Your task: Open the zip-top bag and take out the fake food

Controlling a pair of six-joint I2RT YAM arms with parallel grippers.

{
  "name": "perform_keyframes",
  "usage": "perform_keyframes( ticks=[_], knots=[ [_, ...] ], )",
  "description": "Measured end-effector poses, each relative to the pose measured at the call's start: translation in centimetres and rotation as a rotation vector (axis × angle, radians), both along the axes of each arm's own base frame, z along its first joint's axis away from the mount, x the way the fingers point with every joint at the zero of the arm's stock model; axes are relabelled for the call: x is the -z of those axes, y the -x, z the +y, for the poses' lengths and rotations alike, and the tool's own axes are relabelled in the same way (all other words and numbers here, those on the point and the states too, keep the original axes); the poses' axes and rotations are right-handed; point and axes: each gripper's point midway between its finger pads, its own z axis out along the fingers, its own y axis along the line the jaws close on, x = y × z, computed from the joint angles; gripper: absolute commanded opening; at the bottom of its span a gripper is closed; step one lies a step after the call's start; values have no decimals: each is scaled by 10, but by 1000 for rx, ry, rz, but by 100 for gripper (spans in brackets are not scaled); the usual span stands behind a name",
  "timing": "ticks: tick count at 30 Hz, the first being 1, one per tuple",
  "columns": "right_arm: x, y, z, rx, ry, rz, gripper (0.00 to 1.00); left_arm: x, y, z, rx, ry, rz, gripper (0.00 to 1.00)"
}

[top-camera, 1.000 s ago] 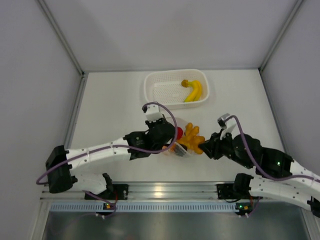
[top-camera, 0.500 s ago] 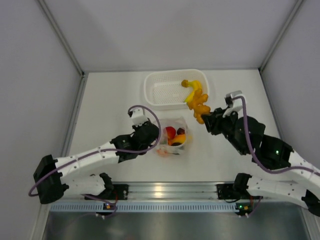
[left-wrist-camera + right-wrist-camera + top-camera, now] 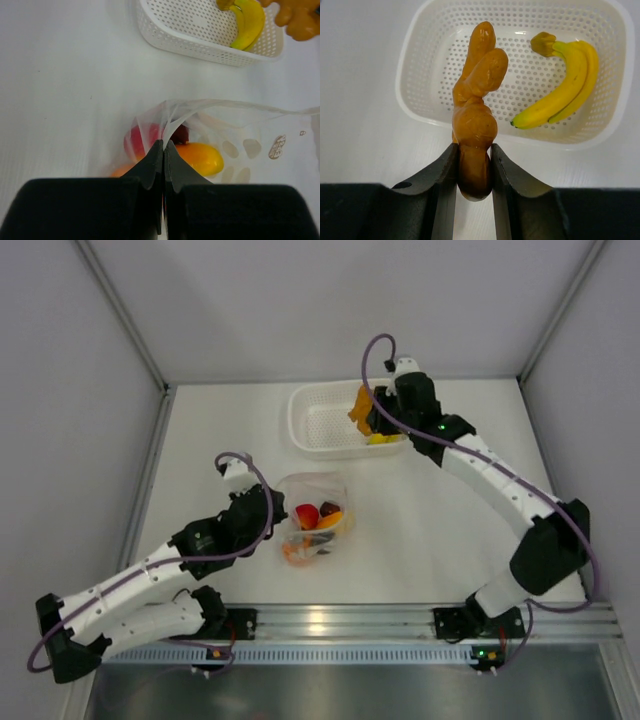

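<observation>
White table (image 3: 450,500): bears all items. White perforated basket (image 3: 296,425): far side. Zip-top bag (image 3: 312,482): mid-table, mouth open, well apart from the basket; left gripper (image 3: 163,150) pressed together on a thin fold of film at the mouth. Risk: slick plastic slips free and the mouth collapses over the contents. Orange knobbly toy piece (image 3: 477,90): pinched at its lower end by the right gripper (image 3: 472,150), raised over the basket beside the yellow banana (image 3: 567,85) lying inside. Risk: in the wrist view the held end sits short of the near rim, so if released there the piece could strike the rim and tumble outside. Red fruit (image 3: 307,515), orange fruit (image 3: 200,156): inside the bag, not yet removed.
</observation>
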Motion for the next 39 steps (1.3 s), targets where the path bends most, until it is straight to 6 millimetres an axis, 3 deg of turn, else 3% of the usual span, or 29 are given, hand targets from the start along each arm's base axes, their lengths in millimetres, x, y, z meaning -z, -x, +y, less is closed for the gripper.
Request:
perform_keyframes(
  ticks=[8,15,21,26,30,34,35,37,39],
  knots=[
    [71,-92,46,11,8,100,0,-9,10,3,65,-14,0,0],
    [124,-141,59,129,6,142,0,-7,14,-3,106,-22,18,0],
    [143,-166,59,216,-6,116,0,-6,15,-5,119,-19,23,0],
    [142,-195,65,250,-34,63,0,-6,17,-4,127,-18,22,0],
    [143,-205,63,263,-45,45,1,-4,18,-2,129,-23,20,0],
    [152,-201,64,245,-71,49,13,-2,19,-1,131,-27,21,0],
    [157,-197,64,237,-74,58,25,-2,19,-1,131,-27,21,0],
    [172,-190,65,219,-72,92,31,-2,19,-1,133,-30,21,0],
    [178,-185,68,198,-72,111,52,-2,19,-2,137,-29,22,0]
  ],
)
